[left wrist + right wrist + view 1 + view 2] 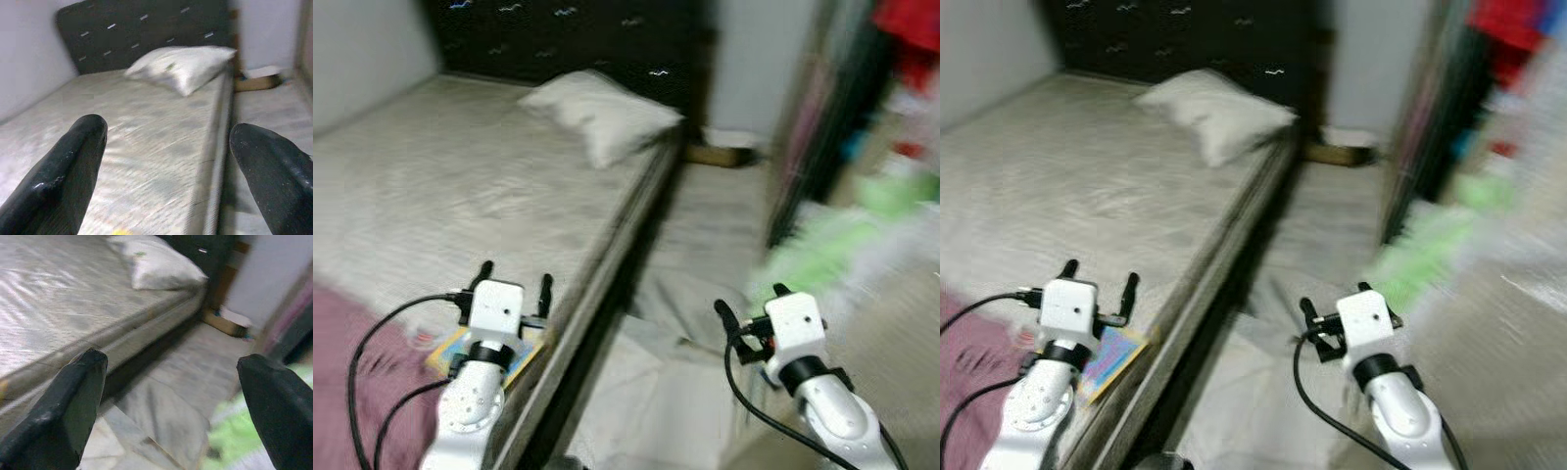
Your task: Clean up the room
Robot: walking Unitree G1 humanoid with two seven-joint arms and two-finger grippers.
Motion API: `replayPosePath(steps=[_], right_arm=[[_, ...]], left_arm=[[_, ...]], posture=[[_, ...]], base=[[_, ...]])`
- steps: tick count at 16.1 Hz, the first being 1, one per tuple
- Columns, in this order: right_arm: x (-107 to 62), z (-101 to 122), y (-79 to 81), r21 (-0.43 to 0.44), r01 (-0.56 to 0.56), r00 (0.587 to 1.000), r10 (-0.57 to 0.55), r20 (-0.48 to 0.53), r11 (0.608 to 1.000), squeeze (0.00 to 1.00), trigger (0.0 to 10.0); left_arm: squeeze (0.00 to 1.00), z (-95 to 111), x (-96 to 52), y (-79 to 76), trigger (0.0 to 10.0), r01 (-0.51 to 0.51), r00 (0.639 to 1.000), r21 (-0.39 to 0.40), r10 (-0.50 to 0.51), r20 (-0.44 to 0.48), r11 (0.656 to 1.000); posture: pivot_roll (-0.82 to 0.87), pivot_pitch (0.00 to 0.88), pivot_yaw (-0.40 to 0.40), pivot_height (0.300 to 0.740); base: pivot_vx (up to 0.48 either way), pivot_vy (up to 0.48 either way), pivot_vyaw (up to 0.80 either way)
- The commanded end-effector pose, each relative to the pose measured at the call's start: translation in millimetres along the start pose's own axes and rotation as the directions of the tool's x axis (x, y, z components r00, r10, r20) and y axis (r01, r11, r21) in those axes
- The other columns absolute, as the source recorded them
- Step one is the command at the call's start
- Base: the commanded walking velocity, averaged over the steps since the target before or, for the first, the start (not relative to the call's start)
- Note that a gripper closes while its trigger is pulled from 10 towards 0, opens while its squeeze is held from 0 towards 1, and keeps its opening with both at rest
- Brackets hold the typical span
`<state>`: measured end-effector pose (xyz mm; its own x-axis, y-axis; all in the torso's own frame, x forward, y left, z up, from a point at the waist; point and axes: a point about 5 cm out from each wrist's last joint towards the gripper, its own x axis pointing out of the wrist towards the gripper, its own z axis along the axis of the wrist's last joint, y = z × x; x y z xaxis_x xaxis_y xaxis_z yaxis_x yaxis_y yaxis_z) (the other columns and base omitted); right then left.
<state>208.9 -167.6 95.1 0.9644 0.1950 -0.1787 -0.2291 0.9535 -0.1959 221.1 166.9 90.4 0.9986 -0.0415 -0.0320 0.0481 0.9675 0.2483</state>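
Grey mattress bed (460, 186), white pillow (602, 116) at headboard. Both hands spread, empty: left hand (514, 286), right hand (749, 305). Steady blurred view before choosing clutter.

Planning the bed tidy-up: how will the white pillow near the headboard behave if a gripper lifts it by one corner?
The pillow looks plump and creased, so probably soft, sagging from one corner. Likely light for its size. Unlikely to roll.
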Motion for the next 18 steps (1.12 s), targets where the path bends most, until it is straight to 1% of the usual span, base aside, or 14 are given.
replayPosePath(steps=[1,5,12,18], right_arm=[[0.9,-2.8,-0.6,-0.003,0.003,1.000,-0.003,-0.004,1.000,0.00,10.0],[10.3,-3.7,1.5,-0.004,-0.003,1.000,0.003,0.010,1.000,0.00,10.0],[20.8,-5.7,-0.1,-0.002,0.000,1.000,0.000,0.027,1.000,0.00,10.0],[55.2,7.4,1.6,0.027,0.009,0.994,-0.011,0.107,1.000,0.00,10.0]], left_arm=[[0.00,2.3,1.7,0.3,10.0,0.005,1.000,-0.002,-0.005,0.006,1.000],[0.00,3.5,5.5,-0.1,10.0,0.006,1.000,0.002,-0.006,0.013,1.000],[0.00,6.7,13.8,0.4,10.0,-0.003,1.000,0.002,0.003,0.032,1.000],[0.00,10.5,36.7,2.5,10.0,-0.039,0.998,-0.025,0.040,0.058,0.999]], posture=[[0.05,0.000,-0.018,0.740],[0.05,0.000,-0.016,0.740],[0.06,0.000,-0.014,0.740],[0.05,0.000,-0.009,0.740]], base=[[0.000,0.000,0.80],[0.000,0.000,0.80],[0.000,0.000,0.80],[0.000,0.000,0.80]])
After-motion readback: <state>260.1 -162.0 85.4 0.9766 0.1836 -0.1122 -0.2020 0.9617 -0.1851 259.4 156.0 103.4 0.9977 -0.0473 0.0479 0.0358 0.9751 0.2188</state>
